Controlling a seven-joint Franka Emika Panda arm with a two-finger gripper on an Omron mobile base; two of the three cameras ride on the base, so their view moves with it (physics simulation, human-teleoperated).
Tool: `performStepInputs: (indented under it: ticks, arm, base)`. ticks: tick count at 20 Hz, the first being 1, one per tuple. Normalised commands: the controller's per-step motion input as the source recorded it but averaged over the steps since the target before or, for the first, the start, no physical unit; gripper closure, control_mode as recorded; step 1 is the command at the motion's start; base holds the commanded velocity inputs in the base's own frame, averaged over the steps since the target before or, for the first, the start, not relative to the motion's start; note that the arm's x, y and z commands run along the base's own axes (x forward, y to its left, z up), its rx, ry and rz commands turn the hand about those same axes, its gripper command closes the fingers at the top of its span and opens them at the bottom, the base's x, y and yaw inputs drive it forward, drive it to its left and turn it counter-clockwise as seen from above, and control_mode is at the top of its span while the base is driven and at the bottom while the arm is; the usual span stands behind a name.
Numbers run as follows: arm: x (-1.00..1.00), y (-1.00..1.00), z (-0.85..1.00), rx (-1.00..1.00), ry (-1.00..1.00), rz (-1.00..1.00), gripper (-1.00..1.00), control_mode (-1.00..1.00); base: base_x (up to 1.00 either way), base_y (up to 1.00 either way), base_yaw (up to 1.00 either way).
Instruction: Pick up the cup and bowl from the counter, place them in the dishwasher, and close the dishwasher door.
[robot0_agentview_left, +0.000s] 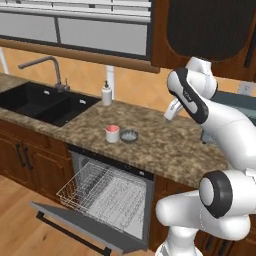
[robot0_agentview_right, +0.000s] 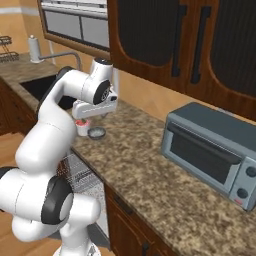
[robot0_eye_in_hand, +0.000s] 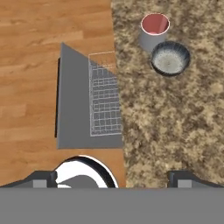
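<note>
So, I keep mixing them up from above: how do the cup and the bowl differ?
The cup is taller with straight white walls; the bowl is low and shallow. The cup is red-pink inside; the bowl is pale and speckled inside with a dark grey-blue rim. Both are round, upright, and sit close together on the counter.

Evenly and brightly lit rendered kitchen with no glare, only faint soft shadows beside the cup (robot0_eye_in_hand: 155, 30) and bowl (robot0_eye_in_hand: 170, 58) on the counter (robot0_eye_in_hand: 175, 122), and slightly soft, low-resolution pictures without edge distortion.
</note>
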Motion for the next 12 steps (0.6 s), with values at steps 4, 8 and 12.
performStepInputs:
  ticks: [4,8,12]
  arm:
    - [0.0,0.0,0.0,0.0,0.0,0.0,-1.0,1.0]
    - [0.0,0.0,0.0,0.0,0.0,0.0,-1.0,1.0]
    - [0.0,0.0,0.0,0.0,0.0,0.0,-1.0,1.0]
  base:
    - [-0.06,0.55,0.15]
    - [-0.04,0.65,0.15]
    - [0.03,0.22,0.27]
